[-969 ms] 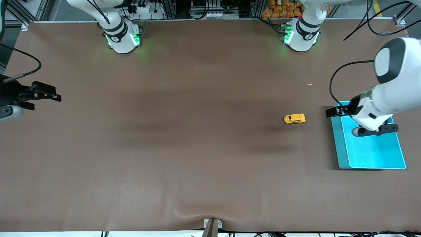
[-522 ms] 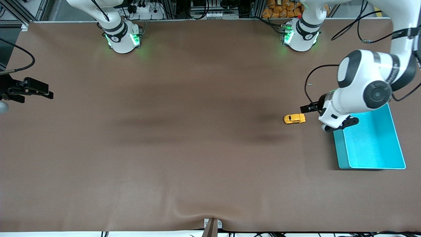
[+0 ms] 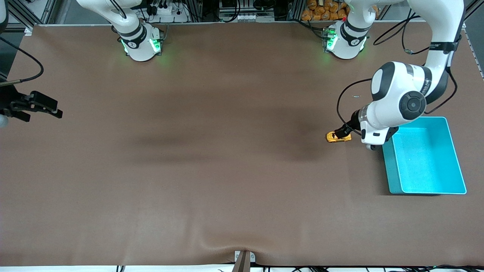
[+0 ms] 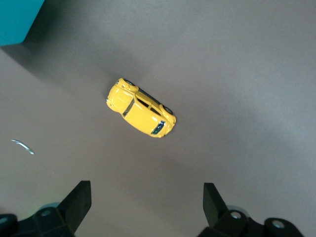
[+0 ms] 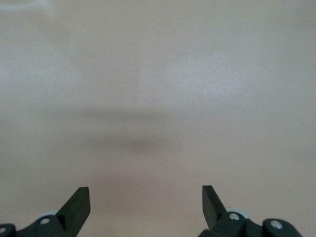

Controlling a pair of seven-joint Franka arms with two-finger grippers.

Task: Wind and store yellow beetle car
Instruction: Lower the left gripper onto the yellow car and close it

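The tiny yellow toy beetle car (image 3: 338, 137) sits on the brown bench (image 3: 211, 158), beside the teal plastic bin (image 3: 395, 177). The left end effector (image 4: 144, 205) hangs over it, fingers wide apart and holding nothing, so I think the grab comes next: drop down and pinch its sides. The right end effector (image 5: 145, 203) waits empty and wide open at its own end.

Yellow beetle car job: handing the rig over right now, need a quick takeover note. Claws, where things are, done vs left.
Left claw: open, empty, up in the air over the tiny yellow beetle-shaped toy car; its wrist view shows the car between the spread fingers, not gripped.
Right claw: open, empty, waiting at the right arm's end of the brown table.
Car: on its wheels on the table, beside the teal rectangular bin, apart from it.
Bin: nothing in it.
Done: left claw lined up above the car.
Left: grasp, wind, place the car in the bin.
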